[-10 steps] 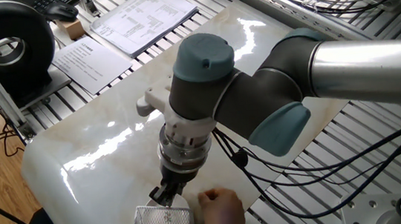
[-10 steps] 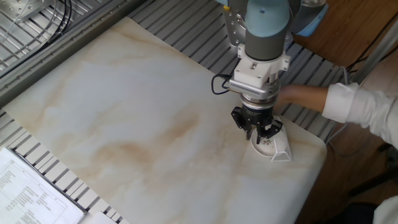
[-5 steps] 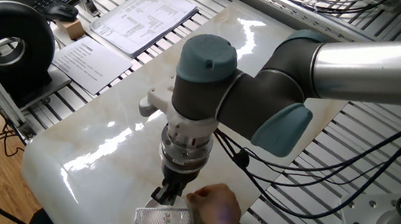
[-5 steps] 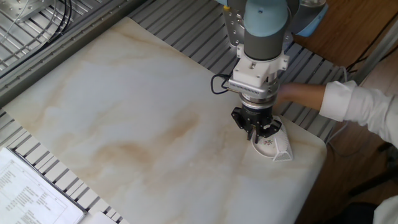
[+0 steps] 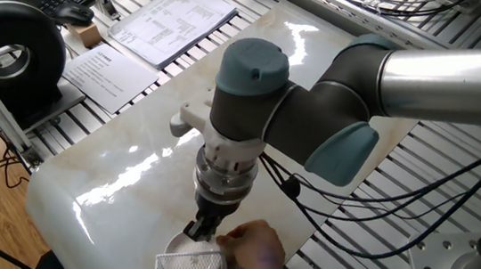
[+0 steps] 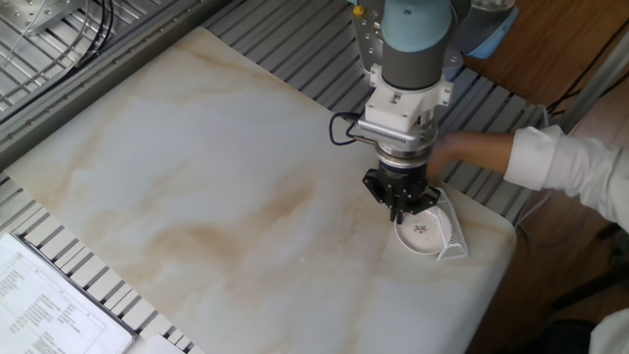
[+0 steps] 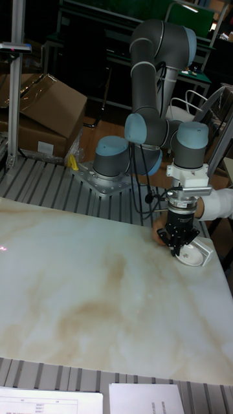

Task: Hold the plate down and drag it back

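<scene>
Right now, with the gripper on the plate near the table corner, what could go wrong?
The gripper presses only the plate's near rim, so it may tip or slip free in the drag. A person's hand sits right beside the fingers and could be struck. The wire-mesh basket overlaps the plate and may drag along.

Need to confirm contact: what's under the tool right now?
The plate sits under the tool, beside the wire-mesh basket. The tool tips hide the near rim, so actual contact cannot be seen.
</scene>
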You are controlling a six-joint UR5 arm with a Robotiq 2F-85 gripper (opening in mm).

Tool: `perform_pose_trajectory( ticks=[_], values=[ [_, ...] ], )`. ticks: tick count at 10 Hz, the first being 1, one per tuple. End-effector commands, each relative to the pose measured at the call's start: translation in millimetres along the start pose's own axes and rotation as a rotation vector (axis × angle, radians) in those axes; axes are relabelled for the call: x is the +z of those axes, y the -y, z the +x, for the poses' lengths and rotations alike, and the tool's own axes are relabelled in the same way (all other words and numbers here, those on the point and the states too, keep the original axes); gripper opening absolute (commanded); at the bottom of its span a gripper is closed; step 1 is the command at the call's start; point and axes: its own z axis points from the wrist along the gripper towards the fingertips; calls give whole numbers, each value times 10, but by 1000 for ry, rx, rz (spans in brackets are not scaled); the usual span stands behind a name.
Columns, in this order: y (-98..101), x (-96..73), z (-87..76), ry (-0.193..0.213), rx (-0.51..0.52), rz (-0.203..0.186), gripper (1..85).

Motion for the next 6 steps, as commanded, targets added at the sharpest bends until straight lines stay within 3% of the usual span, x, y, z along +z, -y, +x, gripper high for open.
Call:
perform_pose_trajectory(
  ticks=[1, 6],
  values=[
    [64, -74, -14, -3, -16, -2, 10],
    [250, -101, -2, 0, -61, 6, 10]
  ],
)
